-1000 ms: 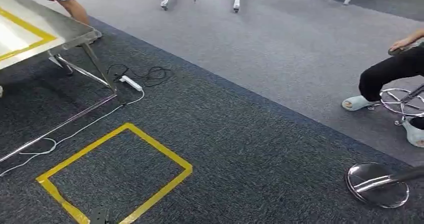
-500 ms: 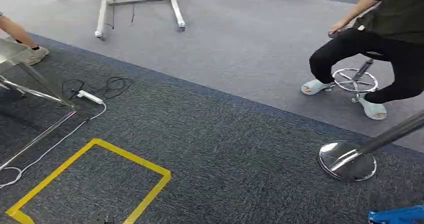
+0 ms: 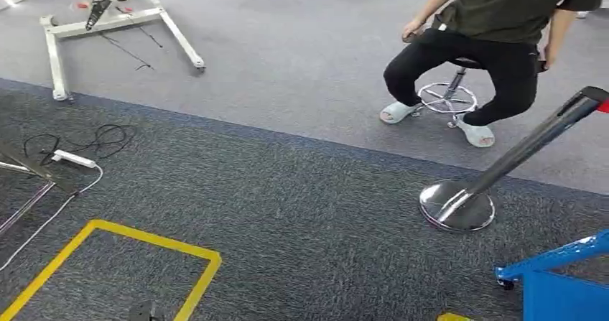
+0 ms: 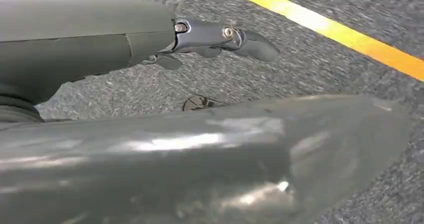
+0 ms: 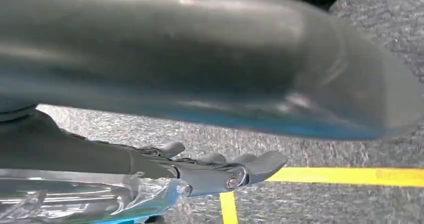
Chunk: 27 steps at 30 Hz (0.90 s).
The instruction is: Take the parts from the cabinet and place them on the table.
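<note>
So this looks like the in-between bit of the job: the robot is out on the carpet, not reaching into anything. The head view looks down at dark carpet with a yellow tape square (image 3: pixel 143 238) at the near left, a power strip (image 3: pixel 74 159) with its cables further left, and a chrome barrier post (image 3: pixel 457 205) leaning on its round base to the right. A person (image 3: pixel 495 19) sits on a stool beyond that post, well apart from the robot. A blue frame (image 3: pixel 560 285) pokes in at the near right corner; whether that belongs to the cabinet I can't tell.

Both arms hang down over the floor. The left robot hand (image 4: pixel 210 38) has its fingers stretched out and slightly apart with nothing in them, so it's empty and open. The right robot hand (image 5: pixel 215 171) also has its fingers out fairly straight, but there's a clear crinkly wrapper (image 5: pixel 100 199) sitting right against it. My guess is that's one of the parts, bagged. Whether the robot hand actually grips it or it's just pressed alongside, I can't tell from this angle.

If it is a part, then the step in hand is the carry, and the next move calls for getting squared up to the worktop before lifting that right arm, keeping the wrapper from slipping. If it isn't, the robot needs to face the cabinet and reach in with the free left robot hand.
</note>
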{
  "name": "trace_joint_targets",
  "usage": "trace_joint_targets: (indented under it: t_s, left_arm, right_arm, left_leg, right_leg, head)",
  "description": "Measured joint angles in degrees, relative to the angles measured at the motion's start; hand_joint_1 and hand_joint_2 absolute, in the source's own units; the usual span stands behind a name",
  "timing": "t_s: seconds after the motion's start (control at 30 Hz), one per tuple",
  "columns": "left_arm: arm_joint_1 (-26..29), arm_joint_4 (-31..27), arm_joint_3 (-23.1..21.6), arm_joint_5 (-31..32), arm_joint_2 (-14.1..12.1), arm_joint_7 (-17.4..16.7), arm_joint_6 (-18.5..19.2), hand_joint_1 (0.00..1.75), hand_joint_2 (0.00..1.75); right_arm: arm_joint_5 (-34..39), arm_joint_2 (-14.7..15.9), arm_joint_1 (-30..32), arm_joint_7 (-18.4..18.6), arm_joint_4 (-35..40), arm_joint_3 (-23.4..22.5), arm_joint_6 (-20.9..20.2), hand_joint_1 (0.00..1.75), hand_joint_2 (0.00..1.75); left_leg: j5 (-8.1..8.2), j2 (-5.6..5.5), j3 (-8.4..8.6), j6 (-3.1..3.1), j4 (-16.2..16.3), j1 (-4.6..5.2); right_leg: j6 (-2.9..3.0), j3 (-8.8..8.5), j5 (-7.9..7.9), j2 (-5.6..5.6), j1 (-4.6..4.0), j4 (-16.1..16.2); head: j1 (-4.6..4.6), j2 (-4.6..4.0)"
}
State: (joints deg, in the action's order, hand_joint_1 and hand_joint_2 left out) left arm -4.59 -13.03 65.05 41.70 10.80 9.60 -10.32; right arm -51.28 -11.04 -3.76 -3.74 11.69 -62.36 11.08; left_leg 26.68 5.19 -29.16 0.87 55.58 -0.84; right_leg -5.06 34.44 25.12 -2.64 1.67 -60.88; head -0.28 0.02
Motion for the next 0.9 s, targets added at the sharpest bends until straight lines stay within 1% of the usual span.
trace_joint_targets:
  t_s: [0.03,0.07,0.1,0.13,0.17,0.2,0.23,0.27,0.3,0.33,0.37,0.4,0.43,0.47,0.5,0.53,0.57,0.6,0.63,0.67,0.7,0.73,0.77,0.8,0.83,0.87,0.9]
  left_arm:
    - [0.0,0.0,0.1,-0.2,-0.3,0.0,0.0,0.0,0.0]
    - [0.0,0.0,0.2,-0.3,-0.3,0.0,0.0,0.0,0.0]
    - [-0.1,0.0,0.3,-0.4,-0.3,0.0,0.0,0.0,0.0]
    - [-0.2,0.0,0.4,-0.4,-0.3,0.0,0.0,0.0,0.0]
    - [-0.3,0.0,0.6,-0.6,-0.3,0.0,0.0,0.0,0.0]
    - [-0.3,0.0,0.6,-0.6,-0.1,0.0,0.0,0.0,0.0]
    - [-0.5,0.0,0.7,-0.6,-0.1,0.0,0.0,0.0,0.0]
    - [-0.4,0.0,0.7,-0.6,-0.1,0.0,0.0,0.0,0.0]
    - [-0.3,0.0,0.8,-0.6,-0.1,0.0,0.0,0.0,0.0]
    - [-0.2,0.0,0.9,-0.6,-0.1,0.0,0.0,0.0,0.0]
    - [0.0,0.0,1.0,-0.6,-0.1,0.0,0.0,0.0,0.0]
    - [0.1,0.0,1.0,-0.6,-0.1,0.0,0.0,0.0,0.0]
    - [0.1,0.0,1.0,-0.5,0.0,0.0,0.0,0.0,0.0]
    - [0.1,0.0,1.0,-0.5,0.0,0.0,0.0,0.0,0.0]
    - [0.0,0.0,1.0,-0.3,0.0,0.0,0.0,0.0,0.0]
    - [0.0,0.0,1.0,-0.3,0.0,0.0,0.0,0.0,0.0]
    - [0.0,0.0,1.0,-0.2,0.0,0.0,0.0,0.0,0.0]
    - [-0.1,0.0,1.0,-0.2,0.0,0.0,0.0,0.0,0.0]
    - [-0.2,0.0,1.0,-0.2,0.0,0.0,0.0,0.0,0.0]
    - [-0.2,0.0,1.0,-0.2,0.0,0.0,0.0,0.0,0.0]
    - [-0.2,0.0,1.0,-0.1,0.1,0.0,0.0,0.0,0.0]
    - [-0.3,0.0,1.0,-0.1,0.2,0.0,0.0,0.0,0.0]
    - [-0.3,0.0,1.0,0.0,0.2,0.2,0.0,0.0,0.0]
    - [-0.1,0.0,1.0,0.1,0.2,0.2,0.1,0.0,0.0]
    - [0.1,0.0,1.0,0.2,0.2,0.2,0.0,0.0,0.0]
    - [0.2,0.0,1.0,0.2,0.2,0.2,0.0,0.0,0.0]
    - [0.2,0.0,1.0,0.2,0.2,0.2,0.0,0.0,0.0]
  right_arm:
    - [-0.2,-0.3,-0.2,0.0,-0.1,0.0,0.1,0.0,0.0]
    - [-0.3,-0.4,-0.3,-0.2,-0.1,0.1,0.3,0.0,0.0]
    - [-0.4,-0.5,-0.4,-0.2,-0.1,0.1,0.4,0.0,0.0]
    - [-0.5,-0.5,-0.4,-0.2,-0.1,0.1,0.4,0.0,0.0]
    - [-0.7,-0.5,-0.3,-0.2,-0.1,0.1,0.5,0.0,0.0]
    - [-0.7,-0.5,-0.3,-0.2,-0.1,0.1,0.5,0.0,0.0]
    - [-0.7,-0.6,-0.2,-0.2,-0.1,0.1,0.5,0.0,0.0]
    - [-0.7,-0.6,-0.3,-0.2,-0.1,0.1,0.6,0.0,0.0]
    - [-0.7,-0.6,-0.4,-0.2,-0.1,0.1,0.7,0.0,0.0]
    - [-0.7,-0.6,-0.5,-0.3,-0.1,0.1,0.7,0.0,0.0]
    - [-0.7,-0.6,-0.4,-0.4,-0.1,0.1,0.7,0.0,0.0]
    - [-0.6,-0.6,-0.4,-0.5,-0.1,0.1,0.8,0.0,0.0]
    - [-0.4,-0.6,-0.4,-0.6,-0.1,0.1,0.8,0.0,0.0]
    - [-0.3,-0.6,-0.4,-0.6,-0.1,0.1,0.9,0.0,0.0]
    - [-0.2,-0.6,-0.4,-0.7,-0.1,0.1,0.9,0.0,0.0]
    - [0.0,-0.6,-0.4,-0.8,-0.1,0.1,0.9,0.0,0.0]
    - [0.0,-0.7,-0.6,-0.8,-0.1,0.1,0.9,0.0,0.0]
    - [0.1,-0.7,-0.7,-0.9,-0.1,0.1,0.9,0.0,0.0]
    - [0.1,-0.7,-0.5,-0.9,-0.1,0.1,0.8,0.0,0.0]
    - [0.1,-0.7,-0.3,-0.9,-0.1,0.1,0.8,0.0,0.0]
    - [0.2,-0.7,-0.1,-0.9,-0.1,0.1,0.9,0.0,0.0]
    - [0.2,-0.7,-0.1,-0.9,-0.1,0.1,0.8,0.0,0.0]
    - [0.2,-0.7,-0.2,-0.8,-0.1,0.1,0.9,0.0,0.0]
    - [0.2,-0.7,-0.4,-0.8,-0.1,0.1,0.8,0.0,0.0]
    - [0.2,-0.7,-0.5,-0.7,-0.1,0.1,0.8,0.0,0.0]
    - [0.3,-0.7,-0.5,-0.7,-0.1,0.1,0.7,0.0,0.0]
    - [0.3,-0.7,-0.4,-0.7,-0.1,0.1,0.5,0.0,0.0]
  left_leg:
    - [0.38,0.34,0.13,0.54,0.2,0.51]
    - [0.91,0.8,0.27,0.92,0.6,0.59]
    - [0.78,1.24,0.48,1.2,0.4,0.58]
    - [0.76,1.72,0.76,1.42,0.2,0.46]
    - [0.77,2.43,0.91,1.8,0.0,0.32]
    - [1.11,2.24,1.02,2.32,0.0,0.04]
    - [2.51,-1.09,0.63,2.48,1.2,-0.19]
    - [4.87,-3.3,-0.92,2.34,4.7,-0.12]
    - [7.53,-4.39,-3.46,2.19,10.0,-0.02]
    - [9.46,-4.72,-6.04,2.02,15.0,0.05]
    - [10.38,-4.99,-8.31,1.77,19.0,0.09]
    - [9.56,-5.07,-9.01,1.5,19.5,0.18]
    - [7.31,-5.17,-8.5,1.17,17.5,0.31]
    - [4.55,-5.41,-7.03,0.87,13.7,0.36]
    - [1.78,-6.32,-5.01,0.63,9.0,0.35]
    - [-0.25,-8.75,-3.08,0.44,4.5,0.25]
    - [-0.23,-11.28,-2.19,0.21,1.7,0.15]
    - [0.06,-10.41,-2.39,0.68,1.8,0.09]
    - [0.13,-10.04,-2.31,0.43,1.8,0.37]
    - [0.1,-9.57,-2.22,0.06,1.7,0.53]
    - [-0.31,-8.63,-2.04,-0.46,1.1,0.26]
    - [-0.53,-7.74,-1.9,-0.85,0.9,0.28]
    - [-0.49,-7.04,-1.84,-1.2,0.9,0.37]
    - [-0.44,-6.11,-1.82,-1.28,0.9,0.55]
    - [-0.36,-5.13,-1.77,-1.41,0.9,0.7]
    - [-0.27,-4.13,-1.77,-1.5,0.9,0.76]
    - [-0.23,-3.3,-1.73,-1.51,0.9,0.78]
  right_leg:
    - [0.02,-0.78,0.21,-2.96,-0.08,1.6]
    - [0.98,-1.04,-0.22,-2.17,0.01,1.8]
    - [1.68,-0.77,-0.06,-1.36,-0.13,1.5]
    - [2.04,-0.48,0.06,-0.93,-0.35,1.4]
    - [2.53,-0.28,0.03,-0.12,-0.46,1.4]
    - [3.08,-0.31,-0.17,0.72,-0.41,1.5]
    - [3.42,-0.31,-0.32,1.31,-0.34,1.6]
    - [3.7,-0.25,-0.42,1.91,-0.4,1.7]
    - [3.98,-0.12,-0.47,2.75,-0.5,1.7]
    - [4.12,0.01,-0.51,3.64,-0.65,1.7]
    - [4.18,0.09,-0.53,4.7,-0.81,1.7]
    - [4.19,0.08,-0.55,5.67,-0.89,1.7]
    - [4.17,0.03,-0.56,6.72,-0.93,1.7]
    - [4.08,-0.03,-0.61,7.64,-0.93,1.7]
    - [3.94,-0.1,-0.7,8.49,-0.92,1.7]
    - [3.75,-0.03,-0.79,9.27,-0.8,1.7]
    - [3.33,0.42,-0.65,10.11,-1.23,1.1]
    - [2.98,0.68,-0.87,10.68,-0.97,1.3]
    - [2.58,0.84,-0.97,11.27,-0.78,1.6]
    - [2.1,0.85,-1.21,11.85,-0.54,2.1]
    - [1.73,1.27,-1.27,12.53,-0.54,2.1]
    - [1.86,1.55,-0.49,9.0,-0.86,0.9]
    - [1.77,2.86,1.67,5.86,-1.12,-1.9]
    - [1.58,4.93,4.22,4.39,-1.16,-6.3]
    - [1.47,6.98,6.34,3.7,-1.15,-10.7]
    - [1.36,8.63,7.74,3.31,-1.15,-14.3]
    - [1.29,9.17,7.74,3.07,-1.15,-15.7]
  head:
    - [0.22,0.02]
    - [-0.05,0.02]
    - [-0.57,0.02]
    - [-0.52,0.02]
    - [-0.57,0.02]
    - [-0.63,0.02]
    - [-0.74,0.02]
    - [-0.79,0.02]
    - [-0.94,0.02]
    - [-0.96,0.02]
    - [-0.96,0.02]
    - [-0.94,0.02]
    - [-0.96,0.02]
    - [-0.96,0.02]
    - [-0.94,0.02]
    - [-0.96,0.02]
    - [-0.94,0.02]
    - [-0.87,0.02]
    - [-1.01,0.02]
    - [-1.01,0.02]
    - [-1.01,0.02]
    - [-0.87,0.02]
    - [-0.46,0.02]
    - [-0.46,0.02]
    - [-0.5,0.02]
    - [-0.48,0.02]
    - [-0.48,0.02]
